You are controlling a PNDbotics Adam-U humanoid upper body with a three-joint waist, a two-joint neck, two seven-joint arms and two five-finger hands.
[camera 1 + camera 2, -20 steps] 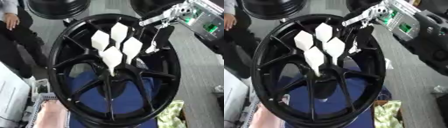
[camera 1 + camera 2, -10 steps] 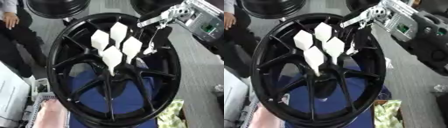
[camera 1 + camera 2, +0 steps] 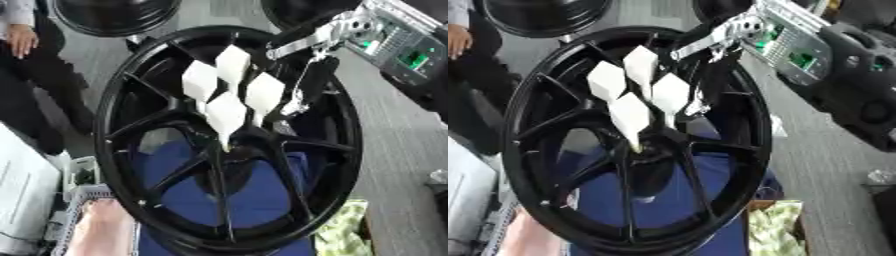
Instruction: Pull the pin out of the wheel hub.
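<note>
Left eye view: a black multi-spoke wheel hub (image 3: 157,150) fills the middle of the picture, lying over blue cloth (image 3: 188,195). Four white, block-headed pins (image 3: 226,114) stand clustered at its centre, their narrow ends converging toward the bore. The robot's right hand (image 3: 306,92) comes in from the upper right on a silver-jointed arm (image 3: 350,27), dark fingers (image 3: 302,97) hanging down inside the rim just beside the rightmost pin — whether they touch or pinch it cannot be told. Green-and-white crumpled material (image 3: 341,235) lies at the lower right, another dark wheel (image 3: 114,15) at the top edge.

Right eye view: the same hub (image 3: 535,150) sits further left, the pins (image 3: 632,115) again upright over the centre. The hand (image 3: 710,65) hangs over the rim's upper right; its fingers are dark against dark spokes and their spread cannot be made out. Green circuit boards (image 3: 798,57) show on the arm's silver housing.

Against the pictures of a second ago, the pins keep the same arrangement and none has left the hub — the hand hangs in much the same spot, shifted only slightly. No brand, label or writing can be read in either view.
</note>
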